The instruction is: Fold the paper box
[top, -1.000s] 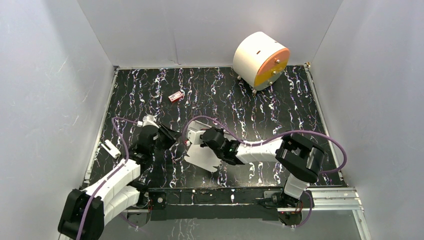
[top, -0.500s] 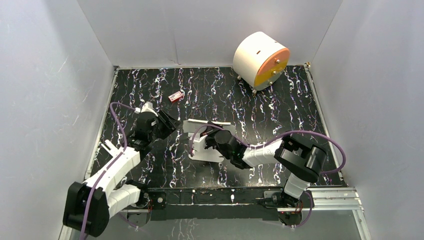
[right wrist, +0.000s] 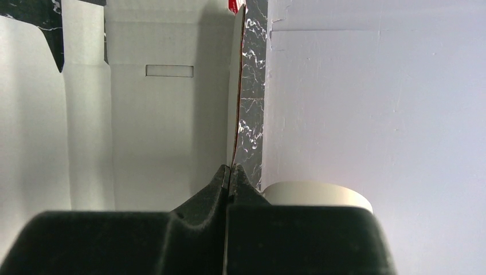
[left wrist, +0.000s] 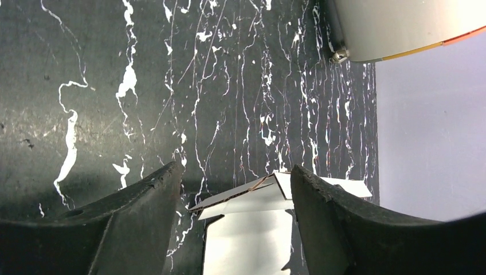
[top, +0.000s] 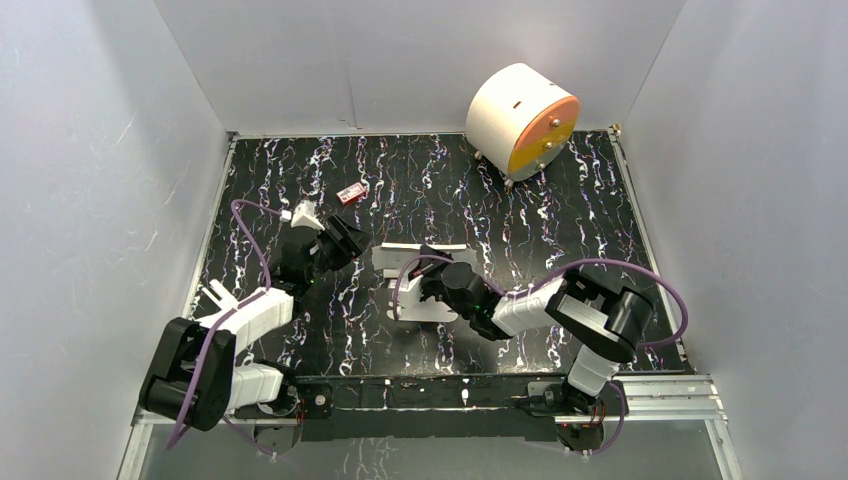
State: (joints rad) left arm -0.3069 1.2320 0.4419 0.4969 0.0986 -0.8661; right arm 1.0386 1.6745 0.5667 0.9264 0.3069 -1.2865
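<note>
right tool (top: 436,287) clamped on paper box (top: 392,270) panel edge; sheet still near mid-frame, far flap now raised | left tool (top: 343,242) open; I've swung it beside box | fold underway

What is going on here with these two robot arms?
The right gripper is shut on a raised flap of the paper box, a white die-cut sheet of thin cardboard that lies partly folded on the black marbled table. The left gripper is open just beside the sheet, holds nothing, and does not seem to touch it.
</note>
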